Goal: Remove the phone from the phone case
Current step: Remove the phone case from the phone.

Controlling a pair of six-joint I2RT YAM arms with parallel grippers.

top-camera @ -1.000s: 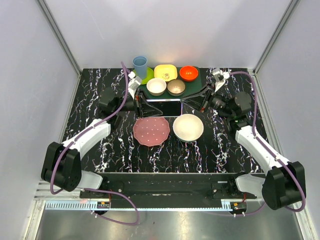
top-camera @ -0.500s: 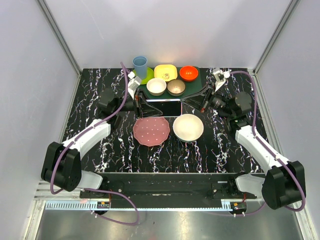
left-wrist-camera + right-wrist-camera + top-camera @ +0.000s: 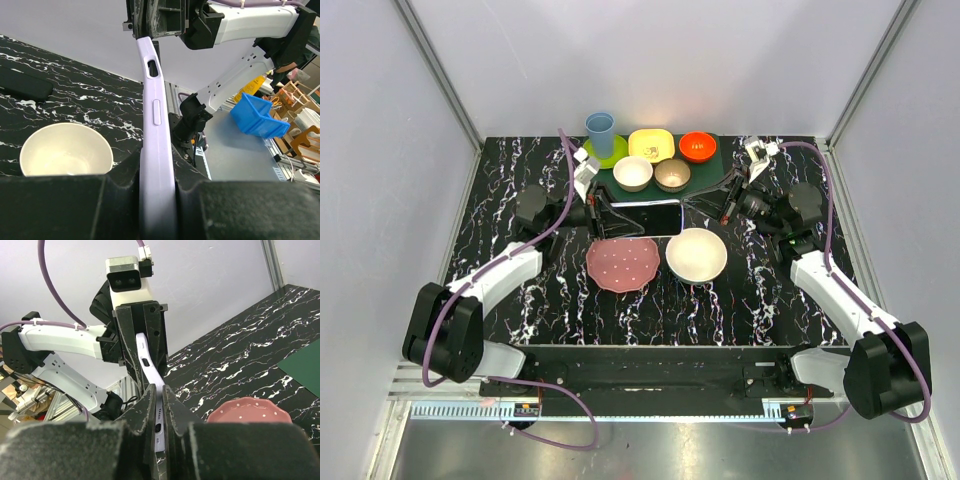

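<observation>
The phone (image 3: 645,213), black with a glossy screen, sits in the pale lavender phone case (image 3: 677,205) and hangs above the table between both arms. My left gripper (image 3: 603,215) is shut on its left end and my right gripper (image 3: 690,208) is shut on its right end. The left wrist view shows only the phone case (image 3: 155,110) edge-on, pinched in my left gripper (image 3: 157,170). In the right wrist view the phone case (image 3: 148,365) looks bowed, clamped in my right gripper (image 3: 160,392). The phone itself is hidden in both wrist views.
A pink plate (image 3: 622,263) and a cream bowl (image 3: 696,254) lie just in front of the phone. Behind it a dark green mat (image 3: 708,168) carries a white bowl (image 3: 633,173), a metal bowl (image 3: 672,174), a yellow dish (image 3: 651,145) and a red bowl (image 3: 697,146). A blue cup (image 3: 600,130) stands at the back left.
My right gripper has closed onto the right end of the phone case. The left gripper kept its hold, and the phone stayed in about the same place.
</observation>
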